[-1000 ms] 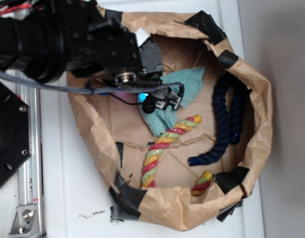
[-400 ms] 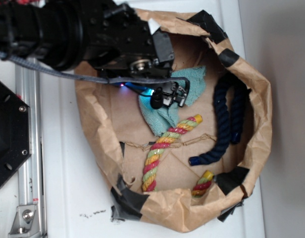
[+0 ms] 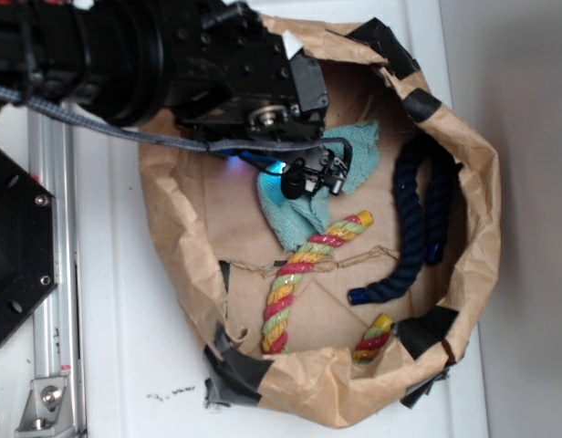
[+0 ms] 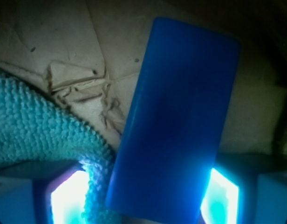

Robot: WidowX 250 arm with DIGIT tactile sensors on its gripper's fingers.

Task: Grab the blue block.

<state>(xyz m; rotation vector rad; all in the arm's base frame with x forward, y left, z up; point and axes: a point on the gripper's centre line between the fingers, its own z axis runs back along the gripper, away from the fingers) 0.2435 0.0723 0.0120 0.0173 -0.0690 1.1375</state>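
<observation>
Only the wrist view clearly shows us the blue block [image 4: 174, 121], lying tilted on brown paper between the two glowing fingers [image 4: 64, 198], its lower left edge touching the teal cloth [image 4: 38, 126]. The jaws stand apart on either side of it, not clamped. In the exterior view the black arm [image 3: 153, 59] hides most of the block, and the gripper [image 3: 279, 169] reaches down into the paper-lined bowl [image 3: 473, 182] over the cloth's upper edge.

In the exterior view the black arm [image 3: 153, 64] hides the blue block almost entirely. In the wrist view the blue block [image 4: 176, 121] runs off the bottom edge; the glowing fingers [image 4: 69, 198] are cropped there, and the teal cloth [image 4: 36, 126] leaves at left.
</observation>
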